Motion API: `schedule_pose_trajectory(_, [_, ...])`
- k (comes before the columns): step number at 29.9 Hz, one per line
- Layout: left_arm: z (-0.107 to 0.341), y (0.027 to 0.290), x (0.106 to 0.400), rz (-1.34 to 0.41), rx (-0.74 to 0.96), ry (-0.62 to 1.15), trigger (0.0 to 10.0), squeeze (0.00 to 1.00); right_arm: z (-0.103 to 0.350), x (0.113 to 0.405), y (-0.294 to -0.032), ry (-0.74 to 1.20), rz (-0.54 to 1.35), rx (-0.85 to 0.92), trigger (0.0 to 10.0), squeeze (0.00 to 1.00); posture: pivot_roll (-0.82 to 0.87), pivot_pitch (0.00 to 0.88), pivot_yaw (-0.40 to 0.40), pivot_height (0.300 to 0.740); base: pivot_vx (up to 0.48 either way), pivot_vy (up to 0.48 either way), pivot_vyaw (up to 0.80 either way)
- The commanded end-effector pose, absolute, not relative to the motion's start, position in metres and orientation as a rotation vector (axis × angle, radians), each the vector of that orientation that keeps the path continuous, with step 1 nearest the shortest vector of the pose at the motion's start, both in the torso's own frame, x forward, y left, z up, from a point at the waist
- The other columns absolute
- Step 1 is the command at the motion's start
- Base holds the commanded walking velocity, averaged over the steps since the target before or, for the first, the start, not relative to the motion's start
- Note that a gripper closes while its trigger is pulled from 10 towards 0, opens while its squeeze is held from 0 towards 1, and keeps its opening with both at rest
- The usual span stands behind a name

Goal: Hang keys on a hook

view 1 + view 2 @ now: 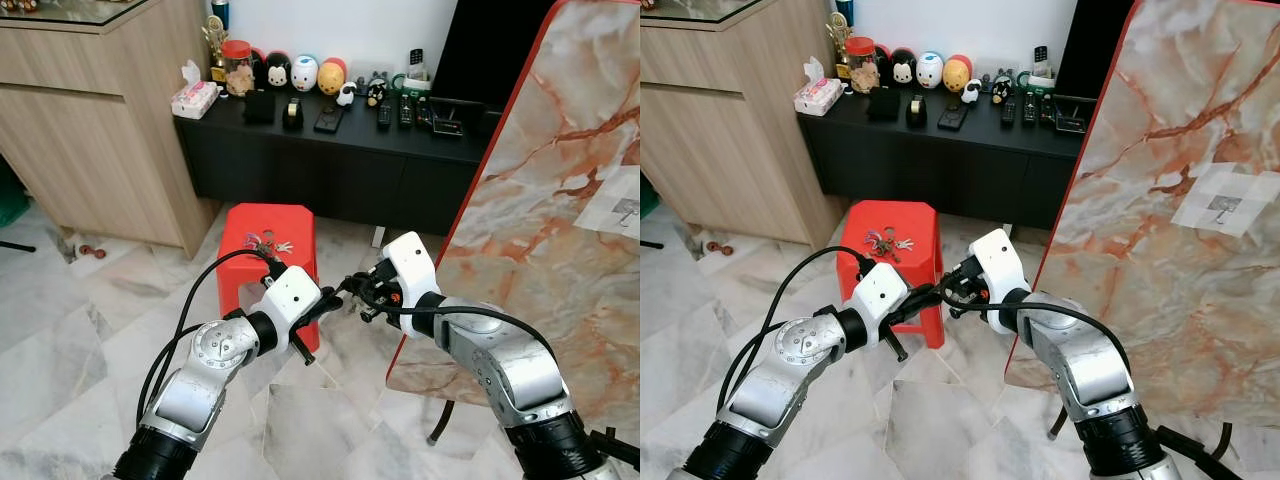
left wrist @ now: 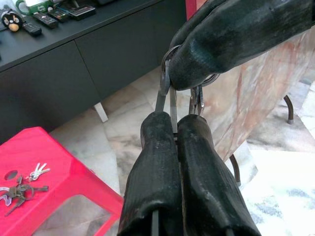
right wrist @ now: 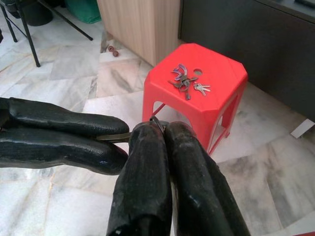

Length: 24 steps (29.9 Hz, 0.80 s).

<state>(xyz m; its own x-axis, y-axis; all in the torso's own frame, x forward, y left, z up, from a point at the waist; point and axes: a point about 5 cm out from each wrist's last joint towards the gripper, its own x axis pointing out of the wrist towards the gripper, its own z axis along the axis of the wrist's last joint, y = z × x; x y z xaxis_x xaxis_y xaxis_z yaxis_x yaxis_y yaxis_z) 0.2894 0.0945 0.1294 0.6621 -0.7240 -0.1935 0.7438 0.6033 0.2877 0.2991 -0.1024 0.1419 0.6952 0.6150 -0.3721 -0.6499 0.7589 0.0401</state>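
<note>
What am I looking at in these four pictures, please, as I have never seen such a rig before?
This is a humanoid robot with two silver arms, each ending in a gripper of two black fingers. Two pictures come from a stereo camera on its head, looking down; the other two come from cameras on its wrists, looking along the fingers.

In front of it, the left gripper and right gripper meet above the marble floor, both shut on one bunch of keys, as in a handover. Behind stands a red stool with more keys lying on top. Further back is a black sideboard carrying figurines and remotes. A marble-patterned tabletop is on the robot's right.
</note>
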Motion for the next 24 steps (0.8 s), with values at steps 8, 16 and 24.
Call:
schedule_pose_trajectory(8, [0.1319,0.0898,0.2906,-0.862,0.358,0.042,0.0,0.0,0.1479,0.3022,-0.1045,0.355,0.697,-0.085,10.0,0.0,-0.09,0.061,-0.1,0.74,0.0,0.0,0.0])
schedule_pose_trajectory(16, [0.1328,0.091,0.2906,-0.871,0.35,0.042,0.0,0.0,0.1465,0.303,-0.1068,0.358,0.688,-0.078,10.0,1.0,-0.09,0.062,-0.101,0.74,0.0,0.0,0.0])
schedule_pose_trajectory(24, [0.1267,0.0948,0.2884,-0.894,0.378,0.08,0.0,0.0,0.1452,0.3056,-0.1114,0.357,0.663,-0.068,10.0,1.0,-0.09,0.063,-0.103,0.74,0.0,0.0,0.0])
